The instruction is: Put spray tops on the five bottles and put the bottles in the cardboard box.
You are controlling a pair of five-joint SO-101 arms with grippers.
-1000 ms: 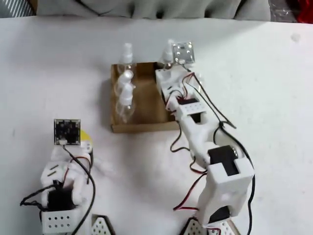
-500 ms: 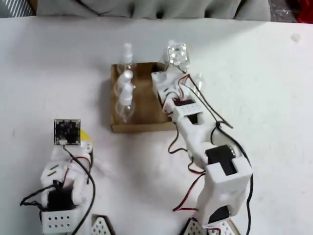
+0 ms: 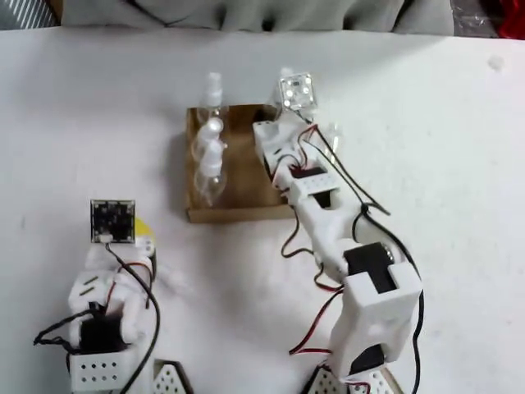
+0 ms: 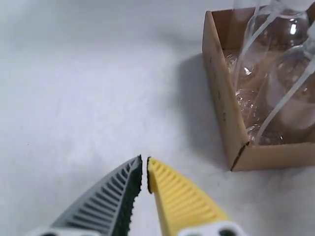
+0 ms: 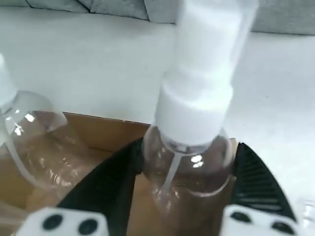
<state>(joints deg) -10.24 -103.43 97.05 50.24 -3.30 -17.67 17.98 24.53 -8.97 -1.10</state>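
Two white arms sit at the white table (image 3: 98, 98) in the high view. We see the left arm (image 3: 102, 304) folded back close to its base, well apart from the shallow brown cardboard box (image 3: 246, 185). The right arm (image 3: 344, 238) stretches out to the box's far right corner. A row of clear plastic bottles with white spray tops (image 3: 213, 156) stands along the box's left wall. In the left wrist view, we find the left gripper (image 4: 144, 166) with its grey and yellow ribbed fingers together at the tips, holding nothing, over bare table. A corner of the box lies near it, with the rounded bases of bottles showing inside. In the right wrist view, we see the right gripper (image 5: 189, 152) with its black jaws clamped on either side of one clear bottle (image 5: 194, 179), just below that bottle's white spray top (image 5: 202, 73). The held bottle is upright above the inside of the box, with the far cardboard wall (image 5: 98, 130) behind it. We cannot tell whether its base touches the box floor. Another clear bottle (image 5: 29, 132) stands in the box beside it.
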